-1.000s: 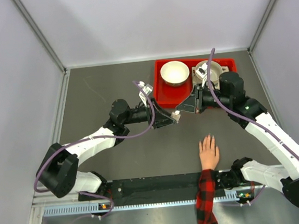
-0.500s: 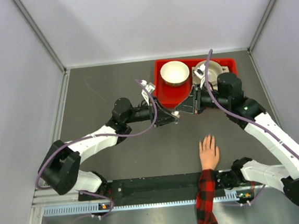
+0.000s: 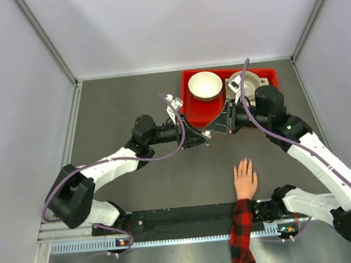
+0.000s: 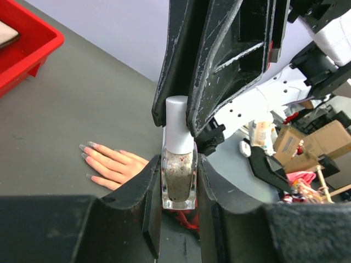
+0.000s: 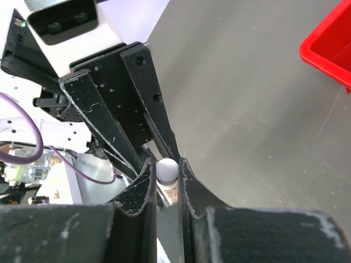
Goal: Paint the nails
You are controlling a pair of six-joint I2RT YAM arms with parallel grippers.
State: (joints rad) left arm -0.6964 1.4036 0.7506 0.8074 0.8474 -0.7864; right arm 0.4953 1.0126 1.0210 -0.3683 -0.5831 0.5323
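Well above the grey table [image 3: 136, 172], the left hand [image 4: 178, 164] clamps a polish bottle [image 4: 178, 186] by its glass body; the right hand [image 5: 166, 171] pinches its white cap [image 4: 178, 123]. The nails [image 4: 88, 147] tip a person's flat fingers [image 4: 112, 160] nearer the bases, apart from both.

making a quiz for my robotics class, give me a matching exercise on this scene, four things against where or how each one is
Things:
1. left claw
2. right claw
3. hand
4. white bowl

Places or states:
a. shut on the white cap
b. sitting in the red tray
c. shut on the glass body of the polish bottle
d. lying flat on the table, fingers pointing away from the arm bases

Pairs: 1-c, 2-a, 3-d, 4-b
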